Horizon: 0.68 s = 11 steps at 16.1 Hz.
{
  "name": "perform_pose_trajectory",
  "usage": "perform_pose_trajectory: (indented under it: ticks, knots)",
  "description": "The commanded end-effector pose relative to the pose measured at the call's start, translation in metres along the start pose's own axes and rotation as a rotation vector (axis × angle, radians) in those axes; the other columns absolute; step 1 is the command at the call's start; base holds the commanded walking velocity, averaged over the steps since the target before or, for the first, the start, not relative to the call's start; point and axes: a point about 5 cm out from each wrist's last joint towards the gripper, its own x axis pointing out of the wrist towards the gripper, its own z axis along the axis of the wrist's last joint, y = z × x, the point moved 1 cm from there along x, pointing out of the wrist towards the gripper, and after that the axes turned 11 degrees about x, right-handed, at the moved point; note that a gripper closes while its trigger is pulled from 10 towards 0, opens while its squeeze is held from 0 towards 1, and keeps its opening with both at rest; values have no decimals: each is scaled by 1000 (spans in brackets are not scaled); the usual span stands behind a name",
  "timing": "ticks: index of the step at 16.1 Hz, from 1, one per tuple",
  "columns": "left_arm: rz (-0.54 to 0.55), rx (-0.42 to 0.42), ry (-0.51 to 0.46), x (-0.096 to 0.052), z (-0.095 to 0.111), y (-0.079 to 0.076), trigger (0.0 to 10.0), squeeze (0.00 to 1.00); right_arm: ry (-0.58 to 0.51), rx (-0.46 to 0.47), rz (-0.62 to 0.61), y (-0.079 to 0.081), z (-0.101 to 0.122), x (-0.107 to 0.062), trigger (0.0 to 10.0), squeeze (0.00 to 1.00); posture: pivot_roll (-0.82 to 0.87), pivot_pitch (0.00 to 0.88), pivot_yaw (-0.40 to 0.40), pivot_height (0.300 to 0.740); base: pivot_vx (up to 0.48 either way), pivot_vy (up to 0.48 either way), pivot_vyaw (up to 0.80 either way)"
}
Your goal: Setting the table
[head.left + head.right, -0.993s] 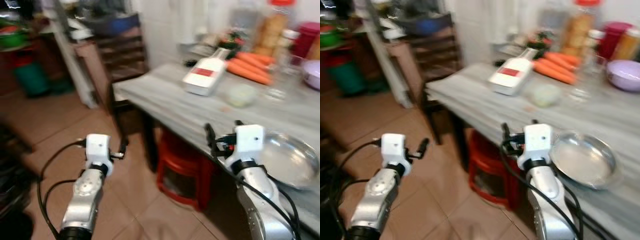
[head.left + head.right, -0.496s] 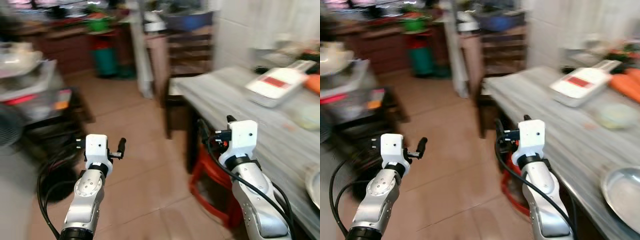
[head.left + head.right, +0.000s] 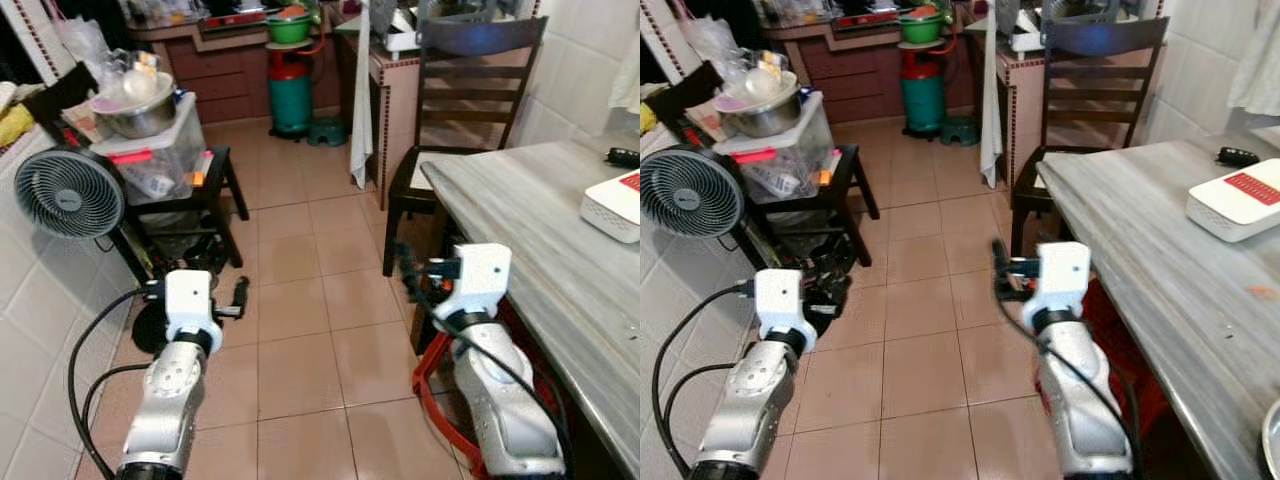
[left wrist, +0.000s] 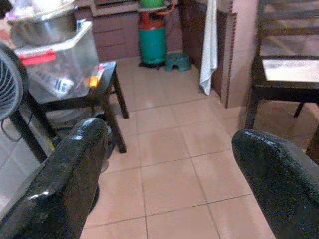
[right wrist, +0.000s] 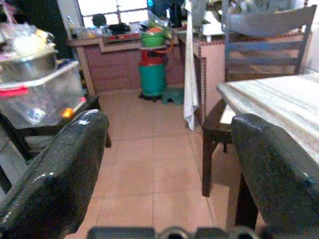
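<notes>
Left eye view is showing the left gripper and right gripper riding out front over the tan tiled floor, both spread wide and carrying nothing, likely because the robot is looking elsewhere for tableware. Beside the right gripper, the grey marble-look table is waiting with a white box with a red label on it.

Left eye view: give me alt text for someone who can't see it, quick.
Both grippers, left and right, are held empty over a tiled floor. A grey table with a white box runs along the right, a dark chair at its end; a fan stands left.
</notes>
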Motion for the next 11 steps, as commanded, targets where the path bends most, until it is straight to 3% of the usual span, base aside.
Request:
perform_pose_trajectory:
  ticks: [1, 6, 7, 9, 11]
  knots:
    - [33, 37, 18, -5, -4, 17, 10000, 0, -35, -14, 23, 14, 3, 9, 10000, 0, 87, 0, 97, 740, 0, 0, 0]
    - [46, 30, 24, -2, -5, 13, 10000, 0, -13, -55, 18, 5, -8, 5, 10000, 0, 69, 0, 86, 740, 0, 0, 0]
    - [62, 22, 21, -2, -5, 11, 10000, 0, -13, -101, -4, -1, -9, 2, 10000, 0, 59, 0, 68, 740, 0, 0, 0]
    - [83, -17, 30, -4, -10, 6, 10000, 0, 28, -81, 7, -6, -10, -3, 10000, 0, 36, 0, 41, 740, 0, 0, 0]
    - [83, -30, 37, -3, -14, -3, 10000, 0, 33, -135, 14, -12, -5, -6, 10000, 0, -20, 0, -5, 740, 0, 0, 0]
